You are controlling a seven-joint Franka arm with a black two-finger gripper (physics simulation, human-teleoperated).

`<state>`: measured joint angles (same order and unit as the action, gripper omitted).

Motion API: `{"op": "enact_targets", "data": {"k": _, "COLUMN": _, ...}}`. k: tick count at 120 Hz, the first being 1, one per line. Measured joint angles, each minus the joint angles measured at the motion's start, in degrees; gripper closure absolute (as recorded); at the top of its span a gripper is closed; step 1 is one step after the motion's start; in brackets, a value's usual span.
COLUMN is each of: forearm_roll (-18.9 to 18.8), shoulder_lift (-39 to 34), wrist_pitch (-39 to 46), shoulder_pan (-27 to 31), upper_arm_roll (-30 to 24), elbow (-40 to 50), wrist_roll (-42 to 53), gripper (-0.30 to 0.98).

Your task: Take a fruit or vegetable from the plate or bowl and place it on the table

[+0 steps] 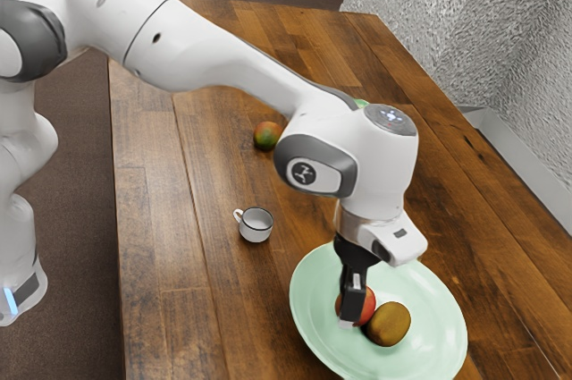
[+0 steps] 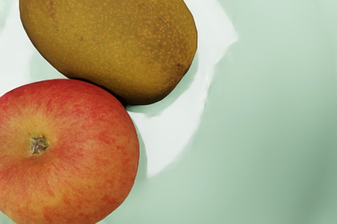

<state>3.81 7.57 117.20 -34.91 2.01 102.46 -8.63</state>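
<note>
In the exterior view, the black gripper (image 1: 354, 295) points down over the pale green plate (image 1: 430, 286), in front of a red apple (image 1: 367, 308) and partly covering it. Whether it is open or shut cannot be made out. A brown-gold oval fruit (image 1: 390, 324) lies on the plate beside the apple, toward the exterior view's right. The wrist view looks closely down on the red apple (image 2: 79, 150), its stem end facing up, and the speckled oval fruit (image 2: 110, 29) close against it. Both rest on the plate (image 2: 263, 129).
A white mug (image 1: 256, 226) with a dark rim stands on the wooden table (image 1: 170, 273), off the plate. Farther back lies a red-green fruit (image 1: 266, 136), near the forearm. Part of a green object (image 1: 360, 104) shows behind the arm.
</note>
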Motion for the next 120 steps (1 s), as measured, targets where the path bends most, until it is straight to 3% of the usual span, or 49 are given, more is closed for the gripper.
{"op": "enact_targets", "data": {"k": 41, "forearm_roll": -0.44, "shoulder_lift": 3.19, "wrist_pitch": -0.77, "shoulder_pan": 1.76, "upper_arm_roll": 1.07, "elbow": -4.29, "wrist_roll": 0.26, "gripper": 0.01}}
{"op": "enact_targets", "data": {"k": 120, "forearm_roll": -0.36, "shoulder_lift": 5.71, "wrist_pitch": -1.59, "shoulder_pan": 2.77, "upper_arm_roll": 1.42, "elbow": -4.26, "wrist_roll": 0.87, "gripper": 0.01}}
